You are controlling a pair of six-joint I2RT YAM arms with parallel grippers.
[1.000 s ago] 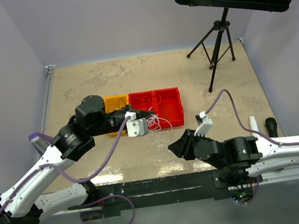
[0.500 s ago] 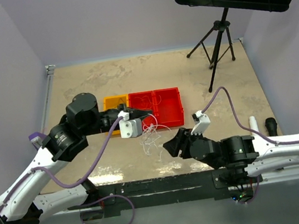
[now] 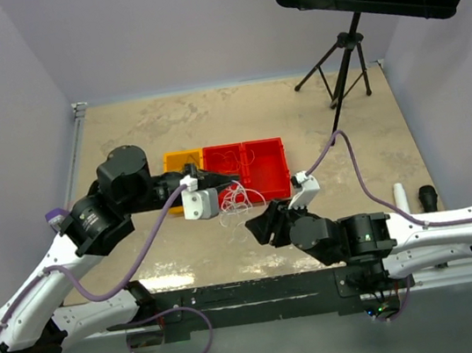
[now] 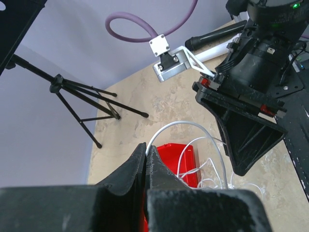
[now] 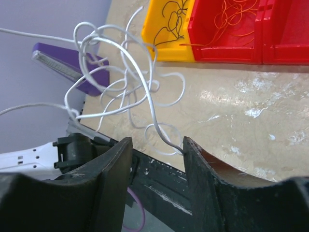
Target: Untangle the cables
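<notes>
A tangle of white cables hangs between the two grippers in front of the red bins. My left gripper is shut on one white strand, which shows pinched at its fingertips in the left wrist view. My right gripper is open, just below the tangle. In the right wrist view the gripper has a white cable end touching the inner face of its right finger. Black cables lie in the yellow bin, and orange-red cables in a red bin.
The yellow bin and two red bins stand in a row mid-table. A black tripod stand is at the back right. A purple block lies at the left edge. A white and a black cylinder lie at the right.
My left gripper has risen, lifting the white tangle off the table. My right gripper has moved left and forward up to the tangle.
</notes>
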